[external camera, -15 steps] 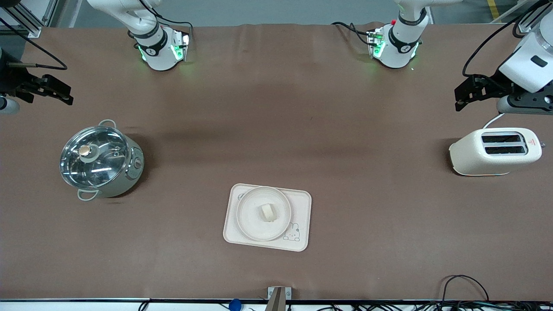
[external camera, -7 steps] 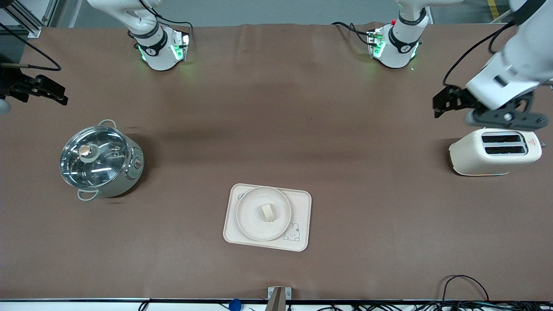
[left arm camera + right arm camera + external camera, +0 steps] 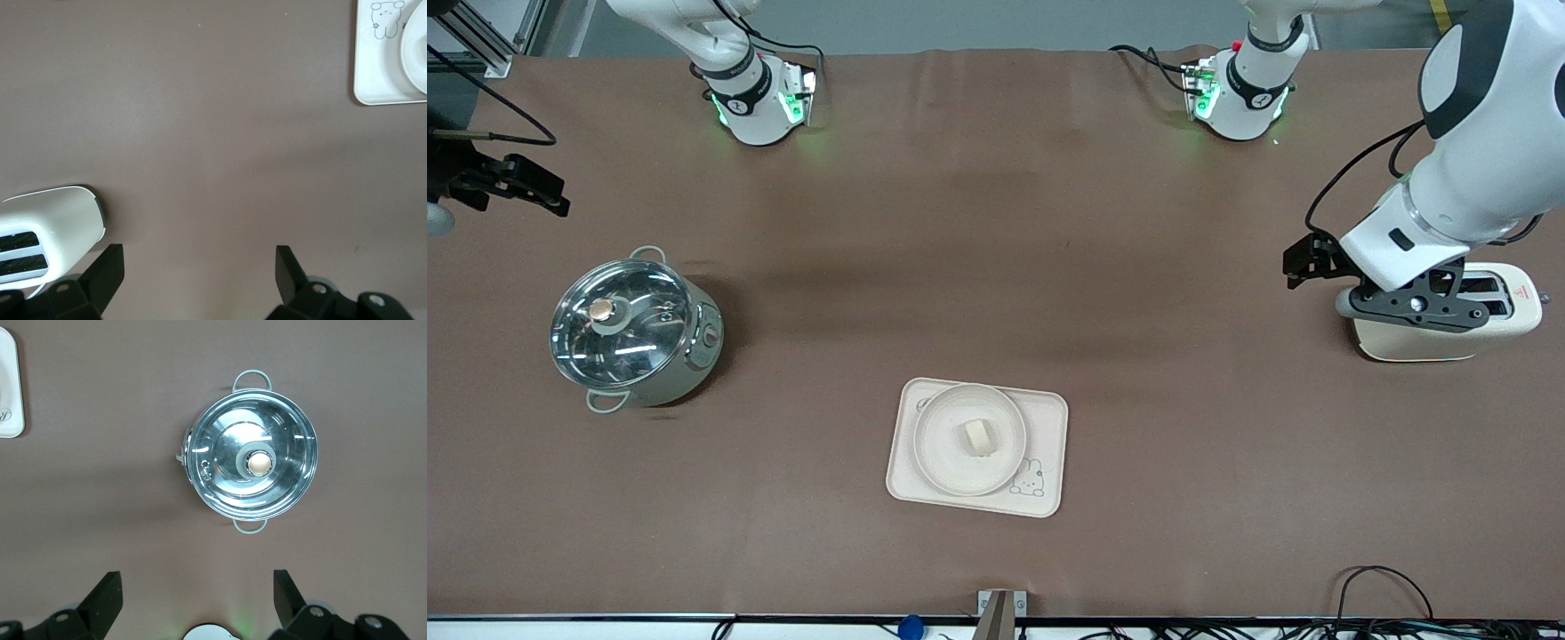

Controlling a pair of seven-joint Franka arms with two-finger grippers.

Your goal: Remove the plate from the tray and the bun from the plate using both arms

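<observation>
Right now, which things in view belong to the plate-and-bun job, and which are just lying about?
Job:
plate, on the tray
bun, on the plate
left gripper, open, beside the toaster
right gripper, open

Lying about:
tray
toaster
lidded pot

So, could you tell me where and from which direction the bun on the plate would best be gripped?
Probably from straight above, with the fingers closing across the narrower sides of the bun. It sits upright and thick in the middle of the plate, clear of the raised rim, so a top-down pinch should fit. The left gripper hangs open over the table by the toaster.
</observation>
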